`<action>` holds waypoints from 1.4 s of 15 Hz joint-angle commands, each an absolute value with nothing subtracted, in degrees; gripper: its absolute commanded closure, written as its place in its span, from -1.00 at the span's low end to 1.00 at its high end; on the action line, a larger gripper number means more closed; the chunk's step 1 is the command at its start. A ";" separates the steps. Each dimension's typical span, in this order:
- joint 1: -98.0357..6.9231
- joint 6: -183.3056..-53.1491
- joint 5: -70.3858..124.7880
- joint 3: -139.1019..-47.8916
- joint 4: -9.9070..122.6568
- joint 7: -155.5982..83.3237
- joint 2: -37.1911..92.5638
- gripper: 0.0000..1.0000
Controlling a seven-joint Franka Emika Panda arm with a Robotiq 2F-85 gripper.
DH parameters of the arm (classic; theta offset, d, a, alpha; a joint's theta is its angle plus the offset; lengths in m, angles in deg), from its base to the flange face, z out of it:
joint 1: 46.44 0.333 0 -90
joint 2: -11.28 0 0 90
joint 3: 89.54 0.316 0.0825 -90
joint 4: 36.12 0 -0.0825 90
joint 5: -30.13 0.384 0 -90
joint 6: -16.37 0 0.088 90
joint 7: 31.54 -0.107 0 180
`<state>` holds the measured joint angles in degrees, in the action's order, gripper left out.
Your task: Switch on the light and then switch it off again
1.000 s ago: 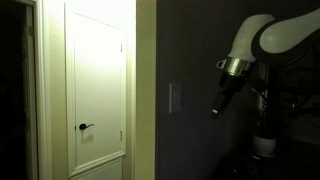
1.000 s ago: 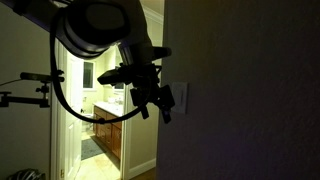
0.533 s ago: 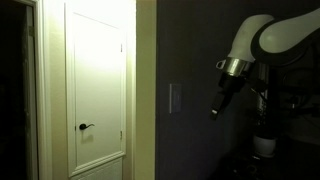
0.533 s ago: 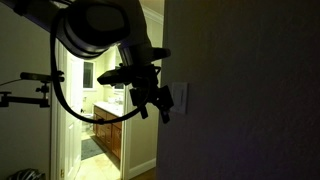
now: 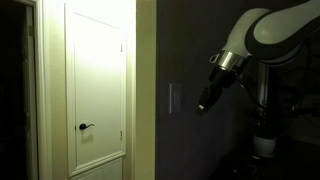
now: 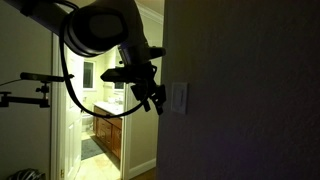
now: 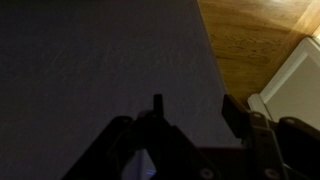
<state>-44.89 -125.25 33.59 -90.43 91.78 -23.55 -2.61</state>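
Wrist view shows the jaws partly open (dimly lit); in an exterior view the switch [image 6: 178,97] sits beside them.

Small open gap between end effector [image 5: 203,104] and switch [image 5: 175,97], wall [image 5: 188,40] behind

The jaws, dark and held apart, face a dim grey wall [image 7: 90,60], with wooden floor [image 7: 255,35] upper right.

Arm [image 5: 272,24] raised and bent, partly open tool [image 5: 203,103] angled steeply downward.
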 commanded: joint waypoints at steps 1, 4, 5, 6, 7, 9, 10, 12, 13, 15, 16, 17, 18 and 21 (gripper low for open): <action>-44.53 -130.44 34.88 -90.55 88.89 -23.78 0.18 0.36; -44.70 -134.22 34.68 -90.50 87.09 -23.91 1.83 0.74; -44.80 -135.28 34.48 -90.43 86.57 -24.19 2.32 0.86; -44.75 -136.29 34.71 -90.46 85.97 -24.08 2.68 0.91; -44.78 -137.10 34.68 -90.43 85.46 -24.18 3.08 0.94; -44.69 -138.78 35.16 -90.48 84.55 -23.93 3.53 1.00; -44.78 -139.63 35.05 -90.48 83.97 -24.01 3.86 1.00; -44.81 -140.84 35.19 -90.53 82.90 -23.96 4.70 0.95; -44.83 -141.21 35.19 -90.51 82.49 -24.05 5.02 0.91; -44.81 -141.94 35.36 -90.47 81.51 -23.99 6.09 0.88; -44.83 -142.03 35.40 -90.42 80.89 -24.08 6.84 0.89; -44.87 -142.09 35.40 -90.37 80.44 -24.09 7.39 0.90; -44.88 -142.05 35.45 -90.29 79.87 -24.12 8.07 0.91; -45.01 -142.09 35.68 -90.13 78.59 -24.10 9.62 0.91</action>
<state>-44.93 -140.62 34.65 -90.38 80.46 -23.60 7.64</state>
